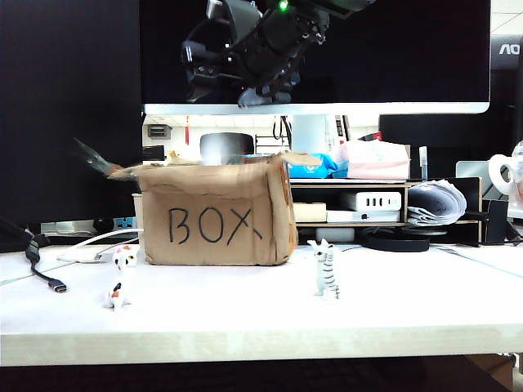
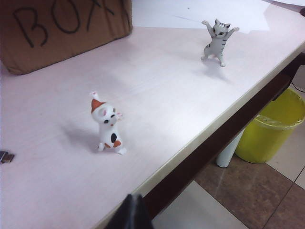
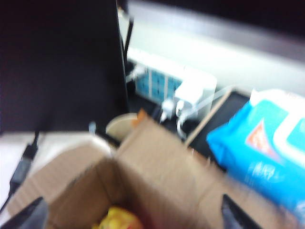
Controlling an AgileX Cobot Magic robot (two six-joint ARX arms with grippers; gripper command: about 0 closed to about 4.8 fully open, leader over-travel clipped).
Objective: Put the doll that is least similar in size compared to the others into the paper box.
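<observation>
Hanging above your paper box (image 1: pixel 215 214) with fingers apart: right gripper (image 1: pixel 257 86), yellow item (image 3: pixel 116 219) inside below; left gripper (image 2: pixel 128 212): shut, empty.

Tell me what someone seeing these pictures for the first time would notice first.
Probably the brown paper box with BOX written on it, standing mid-table, with the dark right gripper hanging open above it. Next come two small cats in front: the white-orange cat figurine by the box's left corner and the grey-striped cat figurine off its right corner. The left gripper waits back beyond the table's front edge.
</observation>
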